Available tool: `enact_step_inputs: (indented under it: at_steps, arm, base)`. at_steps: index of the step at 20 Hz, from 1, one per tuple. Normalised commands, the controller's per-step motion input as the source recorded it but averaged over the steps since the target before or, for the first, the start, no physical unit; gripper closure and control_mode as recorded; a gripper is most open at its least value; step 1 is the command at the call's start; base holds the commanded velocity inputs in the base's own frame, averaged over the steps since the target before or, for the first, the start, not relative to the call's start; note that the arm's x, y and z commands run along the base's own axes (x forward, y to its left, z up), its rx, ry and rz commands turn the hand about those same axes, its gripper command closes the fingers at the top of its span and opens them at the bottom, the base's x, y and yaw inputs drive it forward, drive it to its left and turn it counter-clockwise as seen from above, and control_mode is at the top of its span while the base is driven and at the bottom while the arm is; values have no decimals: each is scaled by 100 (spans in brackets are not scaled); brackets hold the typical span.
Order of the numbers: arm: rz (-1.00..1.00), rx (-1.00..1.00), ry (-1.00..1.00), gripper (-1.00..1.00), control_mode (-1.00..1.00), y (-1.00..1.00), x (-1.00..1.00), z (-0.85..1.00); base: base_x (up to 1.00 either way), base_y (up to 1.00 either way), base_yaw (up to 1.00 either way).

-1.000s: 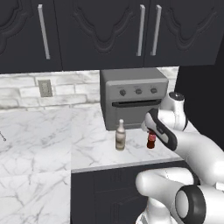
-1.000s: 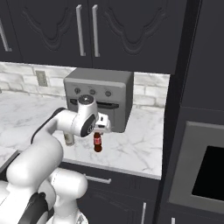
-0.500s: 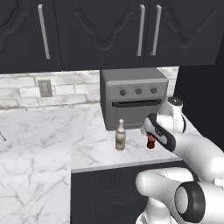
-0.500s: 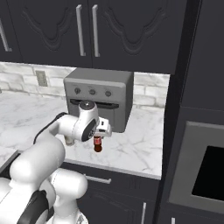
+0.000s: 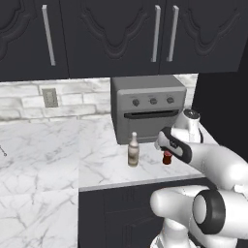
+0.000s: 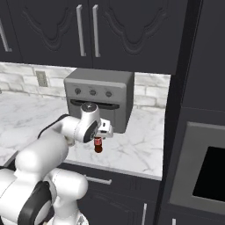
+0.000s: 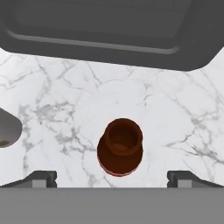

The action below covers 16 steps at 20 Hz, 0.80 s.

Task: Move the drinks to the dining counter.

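The dark brown bottle with the red label (image 5: 167, 158) (image 6: 98, 145) stands upright on the marble worktop, in front of the grey toaster oven. My gripper (image 5: 163, 146) (image 6: 101, 133) (image 7: 113, 176) hangs directly above it, open. In the hand view the bottle's mouth (image 7: 120, 146) lies between the widely spread fingertips (image 7: 42, 176), and nothing touches it. The cream-beige bottle (image 5: 133, 150) (image 7: 8, 128) stands a little to the left of the brown one. The black bottle and the dining counter are out of view.
The grey toaster oven (image 5: 148, 109) (image 6: 99, 99) stands just behind the bottles, under dark wall cabinets (image 5: 111, 34). A tall dark cabinet (image 6: 193, 88) closes the worktop on the right. The marble worktop (image 5: 43, 160) runs on to the left.
My hand has come down a little and settled over the brown bottle. Both bottles stand where they were.
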Motion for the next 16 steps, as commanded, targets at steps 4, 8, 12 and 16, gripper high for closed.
enact_step_inputs:
  at_steps: [4,8,12,16]
  arm:
    - [0,0,0,-100,-100,-6,13,-2]
    - [0,0,0,-100,-100,-1,13,0]
    - [0,0,0,-100,-100,0,13,0]
    - [0,0,0,-100,-100,0,4,-12]
  base:
    - [0,0,0]
    - [0,0,0]
    - [0,0,0]
    - [0,0,0]
